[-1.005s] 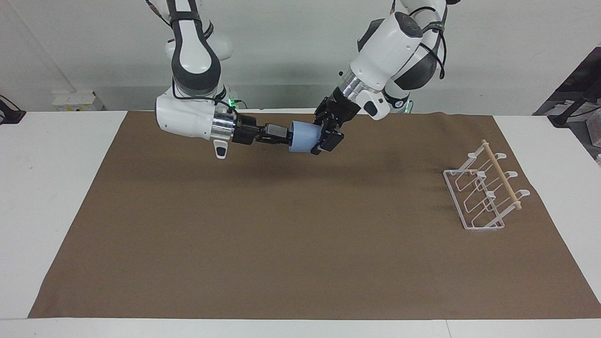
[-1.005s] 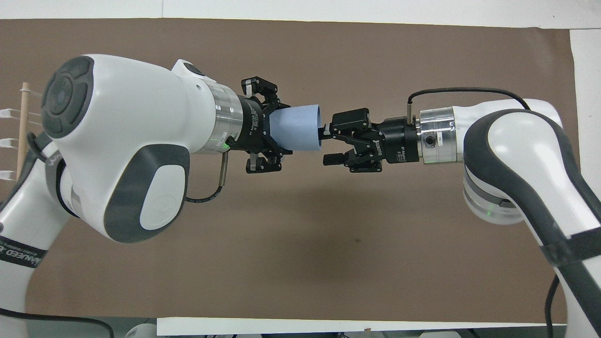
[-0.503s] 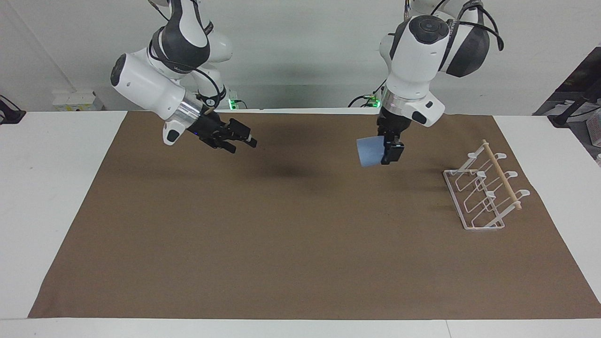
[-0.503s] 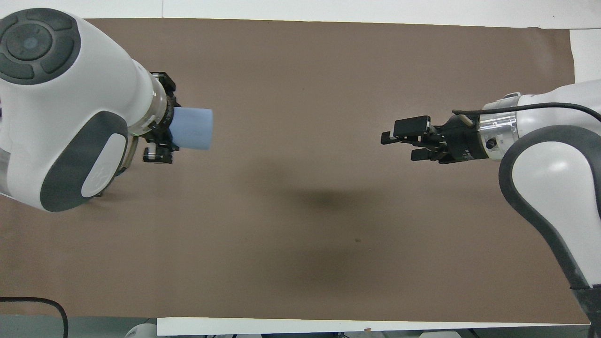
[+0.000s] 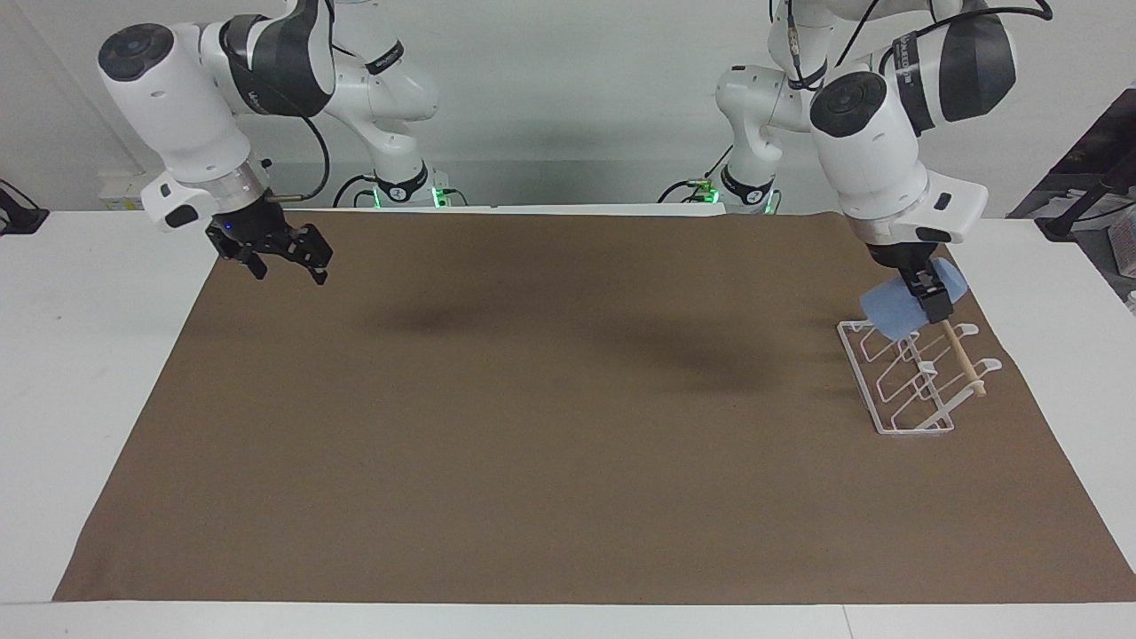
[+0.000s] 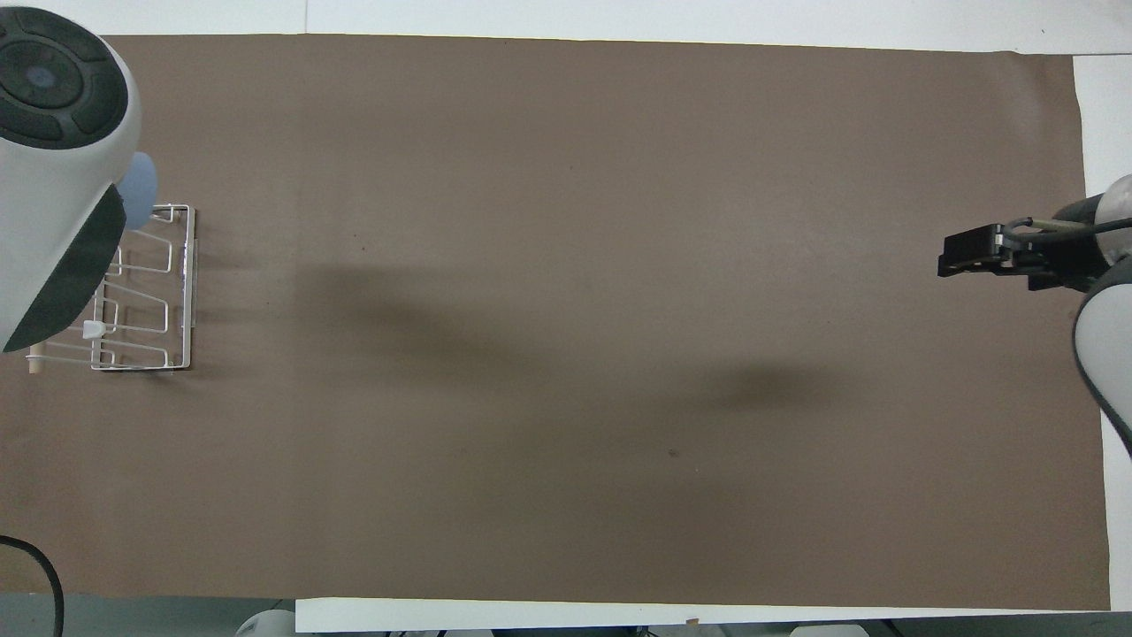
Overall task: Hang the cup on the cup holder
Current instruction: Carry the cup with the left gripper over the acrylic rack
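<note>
Moved: since the earlier frame we have carried the cup [image 5: 903, 310] from over the middle of the mat to the cup holder [image 5: 914, 377], and our right arm has drawn back to its own end of the table.
Left gripper [image 5: 932, 300]: clamped on the cup, holding it tilted over the end of the rack nearest the robots, its mouth slanting down toward the prongs.
Right gripper [image 5: 282, 256]: still moving in the air over the mat's edge, fingers apart, holding nothing.
Cup now: at the rack and just above its top prong; we cannot tell whether it already touches the wire or the wooden dowel [image 5: 960, 351].
Holder contents: none of the prongs we can see carries a cup; the rack stands on the brown mat [image 5: 568, 461] at the left arm's end of the table.
Risk: we judge the rim could land on the dowel or between prongs instead of over a loop, and the cup would slide off on release.
Risk: pressing down on such a light wire frame could tip or shift it.
Overhead view: our left arm hides most of the cup, so the alignment is hard to judge there.
</note>
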